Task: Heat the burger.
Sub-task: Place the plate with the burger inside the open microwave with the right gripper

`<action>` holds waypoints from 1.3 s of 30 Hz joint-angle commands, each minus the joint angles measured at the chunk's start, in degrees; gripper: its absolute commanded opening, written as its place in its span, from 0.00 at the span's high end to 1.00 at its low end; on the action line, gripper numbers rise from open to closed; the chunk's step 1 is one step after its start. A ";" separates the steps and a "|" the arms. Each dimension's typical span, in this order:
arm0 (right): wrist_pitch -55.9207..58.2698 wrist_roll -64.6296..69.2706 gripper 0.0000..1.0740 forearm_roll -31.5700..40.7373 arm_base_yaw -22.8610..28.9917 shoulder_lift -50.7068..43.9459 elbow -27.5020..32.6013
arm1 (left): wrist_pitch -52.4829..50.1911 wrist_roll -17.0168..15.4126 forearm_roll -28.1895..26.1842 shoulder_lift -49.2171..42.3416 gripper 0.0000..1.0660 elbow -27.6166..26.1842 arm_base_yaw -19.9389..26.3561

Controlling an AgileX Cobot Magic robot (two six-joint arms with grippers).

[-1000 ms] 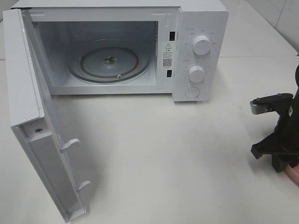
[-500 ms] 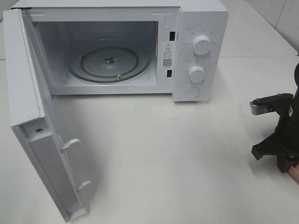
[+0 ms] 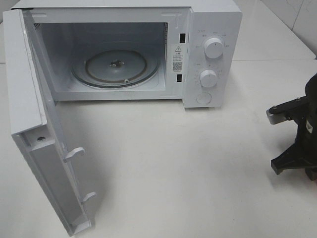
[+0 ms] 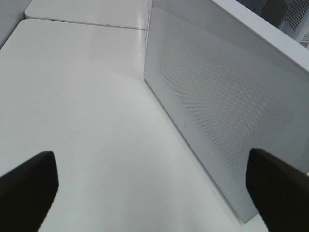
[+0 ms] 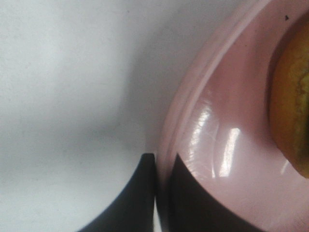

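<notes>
Pinching the rim of the pink plate (image 5: 227,159), the right claw (image 5: 161,160) is clenched on it, so the burger (image 5: 292,111) on the plate can ride along unsquashed. The microwave (image 3: 213,29) has its door (image 3: 29,99) wide open, ready for it. The left claw (image 4: 152,186) is spread wide, holding nothing, beside that door, above the table (image 3: 173,163).

Open white microwave (image 3: 210,64), pink plate (image 5: 227,159)

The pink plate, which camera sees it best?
The right wrist view: the pink plate is close up there, its rim pinched by the right gripper, with the burger on it. The high view and left wrist view show no plate.
</notes>
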 commanded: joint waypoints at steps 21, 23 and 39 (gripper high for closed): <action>8.82 8.19 1.00 -9.00 9.85 -5.90 2.23 | 0.11 -0.17 0.00 -0.80 0.08 0.11 0.06; 9.57 8.02 1.00 -8.94 10.89 -6.53 2.23 | 0.11 -0.17 0.00 -0.80 0.08 0.11 0.06; 15.01 5.84 1.00 -8.88 20.63 -13.87 2.23 | 0.11 -0.17 0.00 -0.80 0.08 0.11 0.06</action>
